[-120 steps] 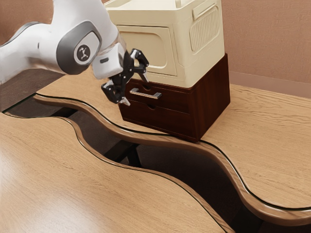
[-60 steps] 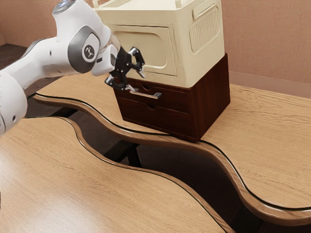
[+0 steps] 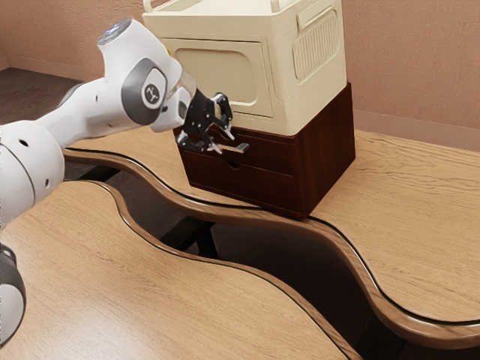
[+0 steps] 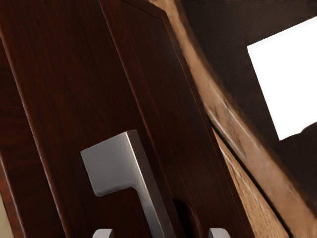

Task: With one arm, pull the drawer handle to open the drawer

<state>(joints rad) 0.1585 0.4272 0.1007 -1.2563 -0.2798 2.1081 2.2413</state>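
Observation:
My gripper [image 3: 225, 143] stands open at the silver bar handle [image 3: 238, 148], its fingertips above and below the bar and partly covering its far end. The handle is on the upper drawer [image 3: 266, 152] of the dark brown cabinet [image 3: 327, 154], whose drawer fronts look flush. In the wrist view, the near part of the handle [image 4: 113, 163] runs down between the two pale fingertips of my gripper [image 4: 161, 233], with a gap on each side. The wood drawer front [image 4: 74, 89] lies behind it.
A cream box [image 3: 225, 75] with a panelled front sits on top of the cabinet. The wooden table's wavy edge [image 3: 255, 215] passes just in front of the cabinet, beside a dark gap. A second wooden surface [image 3: 150, 300] is nearer the camera.
Over the last second my hand has come in to the handle; in the latest half second it moved toward the exterior view's right and down. The cabinet and drawers look unmoved.

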